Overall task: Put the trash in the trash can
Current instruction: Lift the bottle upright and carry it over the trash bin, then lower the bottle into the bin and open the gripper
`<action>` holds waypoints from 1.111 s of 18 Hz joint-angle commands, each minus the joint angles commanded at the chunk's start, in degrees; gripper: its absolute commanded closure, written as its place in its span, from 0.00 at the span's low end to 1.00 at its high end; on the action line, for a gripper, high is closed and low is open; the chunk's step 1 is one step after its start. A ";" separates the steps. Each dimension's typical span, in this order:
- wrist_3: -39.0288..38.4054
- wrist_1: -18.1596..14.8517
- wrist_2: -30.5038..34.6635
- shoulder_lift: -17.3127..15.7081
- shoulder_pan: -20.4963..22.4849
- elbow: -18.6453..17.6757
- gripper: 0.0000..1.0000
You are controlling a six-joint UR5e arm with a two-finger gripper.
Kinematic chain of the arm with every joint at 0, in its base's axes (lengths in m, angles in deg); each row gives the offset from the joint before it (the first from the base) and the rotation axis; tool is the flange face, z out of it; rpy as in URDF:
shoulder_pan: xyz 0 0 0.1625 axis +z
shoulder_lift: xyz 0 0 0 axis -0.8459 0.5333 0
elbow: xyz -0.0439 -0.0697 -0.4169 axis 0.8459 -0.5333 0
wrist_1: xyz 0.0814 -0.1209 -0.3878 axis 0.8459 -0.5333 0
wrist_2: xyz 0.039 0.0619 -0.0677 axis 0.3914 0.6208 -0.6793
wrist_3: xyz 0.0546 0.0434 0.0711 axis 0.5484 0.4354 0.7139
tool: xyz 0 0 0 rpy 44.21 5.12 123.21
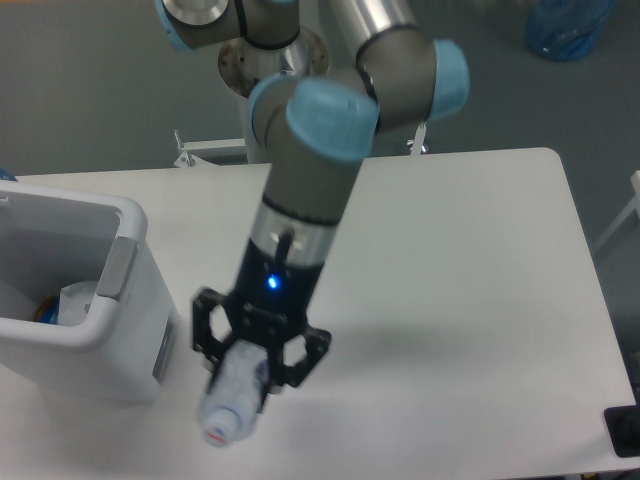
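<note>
Far left: trash can [75, 330] sitting on surface [470, 300], white, rounded corners, grey handle panel [117, 268] at right rim. Inside, low against the right wall: pale crumpled tissue [78, 300], only partly visible; something dark/orange just left of it, too small to identify.

Just right of the can, lower centre: gripper [254, 367] clamped on water bottle [232, 400], 2 black fingers [205, 325] closed on either side of the clear crushed body. Bottle tilted, cap end pointing down-left toward camera, bluish label patch visible between the fingers. Appears raised off the surface, close to camera; exact gap not readable. Bottle outside the can, near its right lower corner, not touching it.

Blue LED lit on the wrist just above the gripper. Arm [310, 170] running up and right from there: grey link, light-blue joint caps, silver tube leaving the top edge. Arm base on a white pedestal behind the surface's back edge.

Top right: blue bag-like object [568, 28] on the grey floor [100, 90], well apart from the rest.
</note>
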 joint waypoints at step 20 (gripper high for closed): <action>-13.10 2.80 -3.54 -2.37 -12.03 -0.24 0.55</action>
